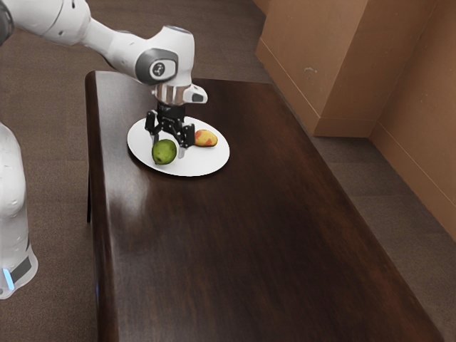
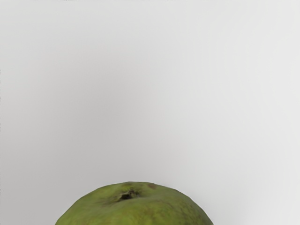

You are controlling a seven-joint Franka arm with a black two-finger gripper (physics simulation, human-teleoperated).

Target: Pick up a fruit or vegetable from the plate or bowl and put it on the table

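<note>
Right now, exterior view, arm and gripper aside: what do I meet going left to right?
Green fruit → yellow-and-red fruit → brown wall. Left out: plate and table, since both overlap others in that order.

The table [image 1: 249, 249] is supporting a plate [image 1: 214, 164]. The plate is holding a fruit [image 1: 164, 152], exterior view's left of a mango [image 1: 206, 138].

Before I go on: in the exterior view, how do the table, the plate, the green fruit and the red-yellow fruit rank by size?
1. table
2. plate
3. green fruit and red-yellow fruit: too close to rank surely; the green one looks taller, but may be nearer the camera.
</note>
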